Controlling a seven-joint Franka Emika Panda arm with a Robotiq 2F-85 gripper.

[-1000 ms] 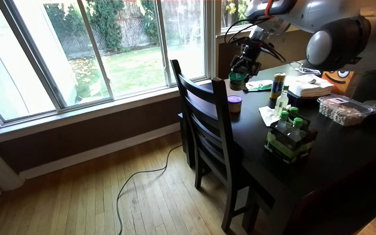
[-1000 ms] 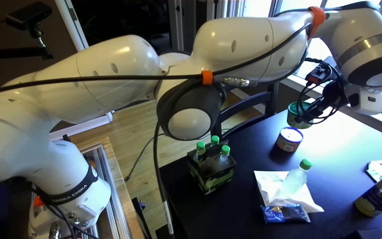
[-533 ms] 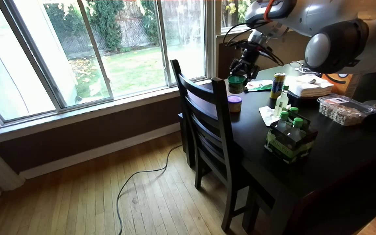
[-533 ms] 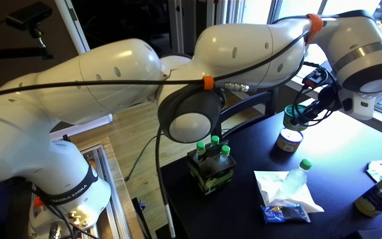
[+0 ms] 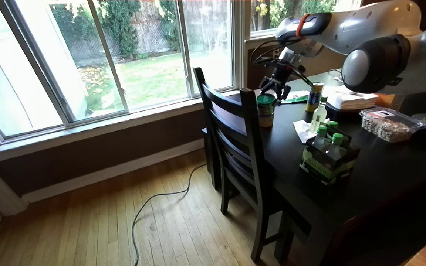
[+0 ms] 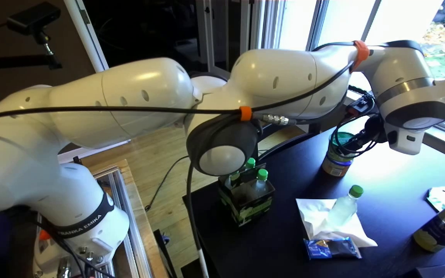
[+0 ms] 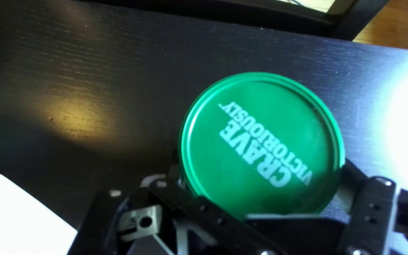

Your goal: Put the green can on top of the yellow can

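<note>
Wrist view, right of centre: the gripper (image 7: 260, 171) holds the green can (image 7: 264, 138), just above the yellow can (image 5: 266, 121) in an exterior view, contact unclear.

Green-capped bottle (image 6: 343, 210) on a white napkin (image 6: 310, 212)

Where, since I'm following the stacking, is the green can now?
In an exterior view, the green can is just right of the chair, directly above the yellow can, though whether they touch is unclear. The wrist view shows it held in the claw.
</note>
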